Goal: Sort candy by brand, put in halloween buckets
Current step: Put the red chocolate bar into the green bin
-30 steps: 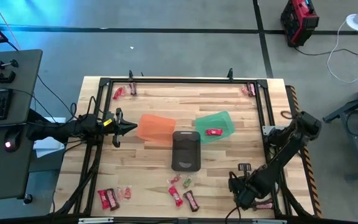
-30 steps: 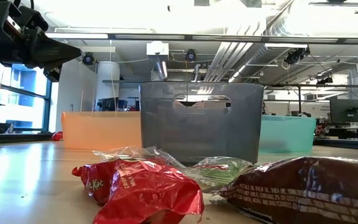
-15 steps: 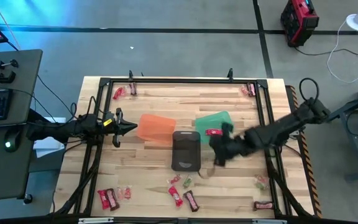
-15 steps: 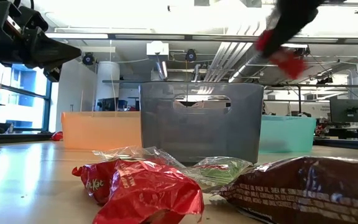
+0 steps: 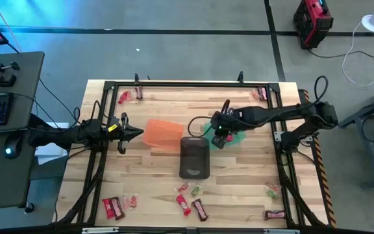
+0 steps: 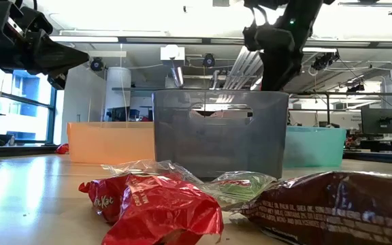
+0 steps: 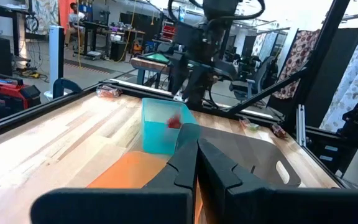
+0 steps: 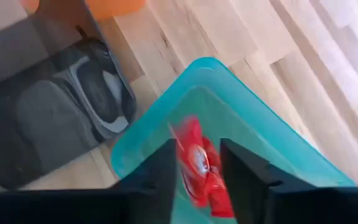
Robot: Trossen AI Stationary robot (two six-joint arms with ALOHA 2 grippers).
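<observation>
My right gripper (image 5: 218, 138) is over the green bucket (image 5: 237, 125), pointing down into it, with its fingers apart (image 8: 197, 168). A red-wrapped candy (image 8: 199, 167) shows in the gap between them, over the bucket's inside. Red candy also shows through the bucket's wall in the left wrist view (image 7: 174, 122). The dark grey bucket (image 5: 195, 156) and the orange bucket (image 5: 162, 133) stand beside it. My left gripper (image 5: 137, 133) is shut and empty, level, just left of the orange bucket. My right gripper's fingers (image 8: 166, 171) stand on either side of the red candy, coming from above. The view is blurred, and I cannot tell whether they touch it.
Loose candy lies at the near left (image 5: 113, 207), near middle (image 5: 190, 198), near right (image 5: 274, 213), far left (image 5: 125, 96) and far right (image 5: 260, 94). A black frame (image 5: 174, 85) runs around the table. Red and brown wrappers lie close before the low camera (image 6: 155, 204).
My right gripper has risen from the table's near right corner with a red candy. It has swung toward the far left, past the grey bucket, and now stands over the green bucket. In the low view the candy hung below the fingers half a second ago and no longer shows there.
</observation>
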